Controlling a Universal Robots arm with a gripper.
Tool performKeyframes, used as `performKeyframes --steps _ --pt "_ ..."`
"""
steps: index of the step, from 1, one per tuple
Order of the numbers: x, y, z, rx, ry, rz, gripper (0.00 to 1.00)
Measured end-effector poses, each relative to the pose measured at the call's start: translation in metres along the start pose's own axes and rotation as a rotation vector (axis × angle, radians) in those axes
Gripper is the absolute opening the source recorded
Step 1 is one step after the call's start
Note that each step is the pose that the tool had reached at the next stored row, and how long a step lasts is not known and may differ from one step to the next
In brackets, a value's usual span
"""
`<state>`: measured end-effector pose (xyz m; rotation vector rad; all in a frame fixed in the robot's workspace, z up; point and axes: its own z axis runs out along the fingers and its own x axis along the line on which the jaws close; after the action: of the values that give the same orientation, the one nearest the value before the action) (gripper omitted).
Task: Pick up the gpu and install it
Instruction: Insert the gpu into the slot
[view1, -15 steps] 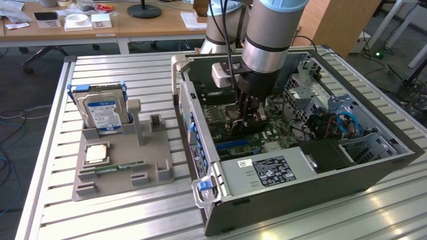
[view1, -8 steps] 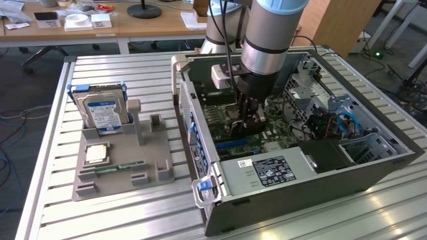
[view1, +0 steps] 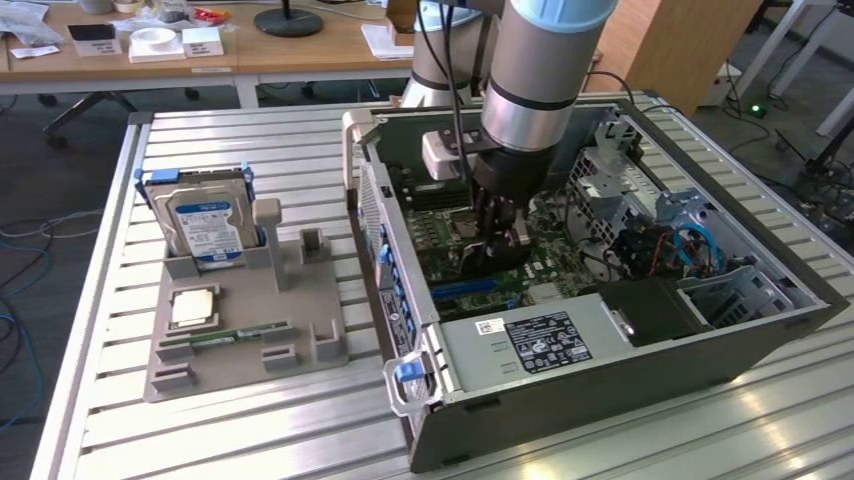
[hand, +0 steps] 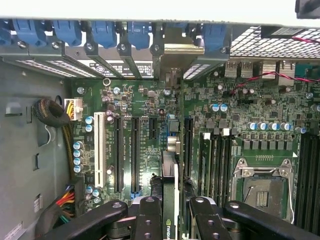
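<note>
Nearest the wrist camera, the two black bolted metal fingers (hand: 148, 218) are closed on the gpu (hand: 169, 182), a thin flat black expansion card seen edge-on, with one finger on each face. Pinching the flat faces keeps the card upright on its long edge, which is how it has to meet a slot.

The card stands over the green motherboard (hand: 250, 115), parallel to the long black expansion slots (hand: 135, 155). Whether its connector edge has reached a slot I cannot tell, since the card hides what lies under it. Farther on, blue plastic retention clips (hand: 105, 32) line the rear wall of the case. A card's bracket end would likely sit there, which would explain why the card points that way.

In the exterior view the arm reaches down into the dark grey metal computer case (view1: 601, 395), which lies on its side with the panel off so the board faces up. Well apart from it, toward the exterior view's left, a grey plastic parts holder (view1: 240, 365) sits on the slatted aluminium desk (view1: 267, 440). It keeps a boxy hard drive with a blue-white label (view1: 207, 228) upright in a cradle and a narrow green memory stick (view1: 227, 335) lying flat, probably so each part sits in a known place.
</note>
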<state>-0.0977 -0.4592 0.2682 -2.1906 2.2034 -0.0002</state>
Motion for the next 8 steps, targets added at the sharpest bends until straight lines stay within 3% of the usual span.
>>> performKeyframes --steps 8 --pt "0.0001 0.0002 0.0038 0.0001 0.0018 0.000 0.26"
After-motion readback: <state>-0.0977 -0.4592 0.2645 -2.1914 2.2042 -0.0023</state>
